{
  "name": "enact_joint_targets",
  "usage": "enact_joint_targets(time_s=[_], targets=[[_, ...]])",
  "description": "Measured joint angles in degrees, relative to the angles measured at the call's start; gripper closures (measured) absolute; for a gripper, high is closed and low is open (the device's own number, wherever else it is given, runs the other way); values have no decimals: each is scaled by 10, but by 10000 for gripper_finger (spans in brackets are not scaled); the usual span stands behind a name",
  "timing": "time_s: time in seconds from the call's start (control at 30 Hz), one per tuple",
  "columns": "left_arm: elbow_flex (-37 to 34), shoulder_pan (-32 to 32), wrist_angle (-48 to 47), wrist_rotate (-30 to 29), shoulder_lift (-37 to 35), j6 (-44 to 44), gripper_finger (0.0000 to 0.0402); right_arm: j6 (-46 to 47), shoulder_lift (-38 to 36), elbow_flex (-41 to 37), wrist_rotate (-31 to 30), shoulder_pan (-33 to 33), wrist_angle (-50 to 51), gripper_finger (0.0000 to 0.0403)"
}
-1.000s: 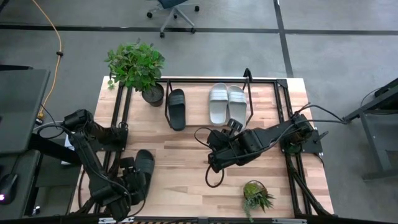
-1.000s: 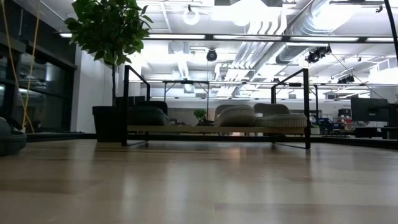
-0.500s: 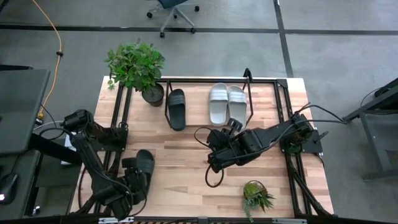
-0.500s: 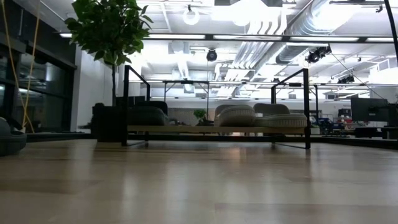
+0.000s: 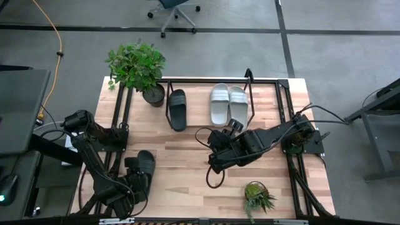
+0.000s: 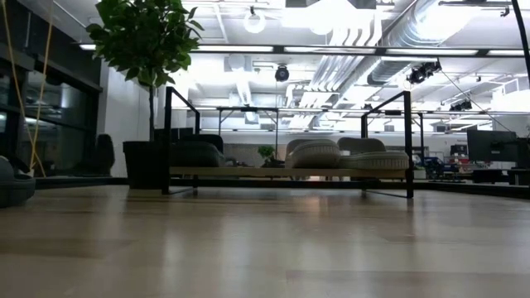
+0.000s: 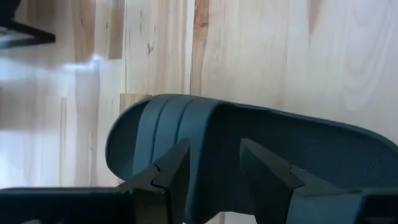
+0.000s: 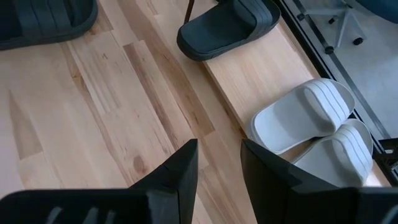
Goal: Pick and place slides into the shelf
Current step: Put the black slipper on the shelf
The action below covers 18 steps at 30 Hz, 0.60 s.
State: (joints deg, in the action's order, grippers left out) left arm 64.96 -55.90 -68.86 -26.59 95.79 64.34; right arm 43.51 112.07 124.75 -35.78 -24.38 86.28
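Observation:
A black slide (image 5: pixel 145 164) lies sole-down on the near left of the table. My left gripper (image 5: pixel 132 176) is open right above it; in its wrist view the fingers stand apart (image 7: pixel 214 155) over the strap end of this slide (image 7: pixel 311 149). The shelf (image 5: pixel 206 80) runs along the far edge. On its board rest another black slide (image 5: pixel 177 109) and two light grey slides (image 5: pixel 219 104) (image 5: pixel 238 105), also seen in the low view as grey slides (image 6: pixel 315 154). My right gripper (image 5: pixel 214 161) waits open (image 8: pixel 217 155) above mid-table. My left gripper comes down from above over the black slide's strap end (image 7: pixel 168 118), fingers apart and the slide flat on the table. Whether a fingertip (image 7: pixel 177 162) touches the rubber, I cannot tell.
A large potted plant (image 5: pixel 137 65) stands at the shelf's far left end. A small plant (image 5: pixel 257 197) sits near the near right edge. Black frame rails (image 5: pixel 284 112) run along both table sides. Bare wood (image 5: pixel 181 175) lies between the arms.
In the low view a dark upright shape has moved leftward past the plant pot; I cannot tell what it is. The slides on the shelf and my right arm have kept still.

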Motion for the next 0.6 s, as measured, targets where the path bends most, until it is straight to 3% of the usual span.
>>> enact_joint_targets(time_s=[0.33,0.6], targets=[[-31,0,42,8,0,-15,272,0,0,0,1,0,0,289],[-37,1,16,-1,0,-11,273,0,0,0,7,0,-9,289]])
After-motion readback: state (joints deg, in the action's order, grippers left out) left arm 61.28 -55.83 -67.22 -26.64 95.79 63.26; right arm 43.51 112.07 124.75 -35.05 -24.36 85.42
